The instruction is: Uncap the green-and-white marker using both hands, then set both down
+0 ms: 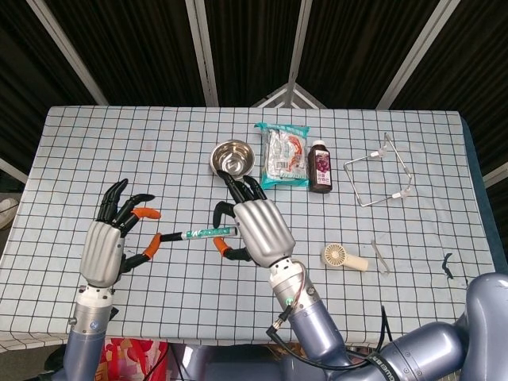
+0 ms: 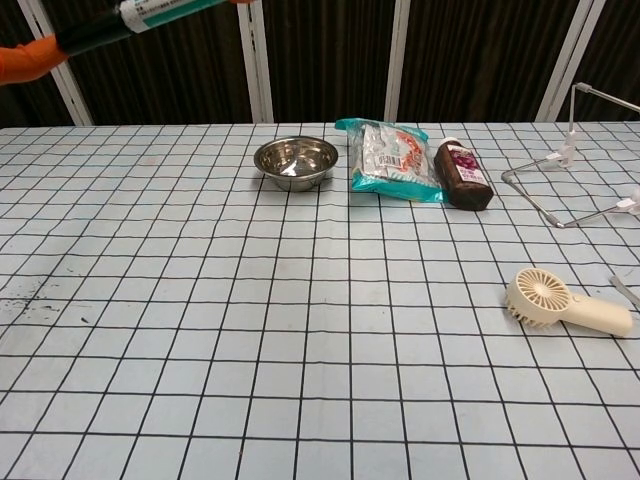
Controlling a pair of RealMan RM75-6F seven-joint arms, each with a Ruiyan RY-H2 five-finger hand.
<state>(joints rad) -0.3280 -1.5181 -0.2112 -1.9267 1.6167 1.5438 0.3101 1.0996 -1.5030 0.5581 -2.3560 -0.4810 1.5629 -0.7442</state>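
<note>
My right hand [image 1: 255, 228] holds the green-and-white marker [image 1: 202, 232] above the table, level, with its black cap end pointing toward my left hand [image 1: 107, 246]. The left hand's fingers are spread. Its orange thumb tip sits right at the cap end, while the other orange fingertip stays apart above it. Nothing is gripped in the left hand. In the chest view the marker [image 2: 140, 14] crosses the top left corner, and one orange fingertip [image 2: 22, 60] of the left hand meets its dark end. The right hand itself is out of that view.
At the back stand a steel bowl [image 1: 232, 157], a snack packet [image 1: 284, 155] and a dark bottle [image 1: 320, 167]. A wire stand [image 1: 379, 178] lies at the right. A small cream fan [image 1: 343, 258] and a metal clip [image 1: 381, 258] lie right of my right hand.
</note>
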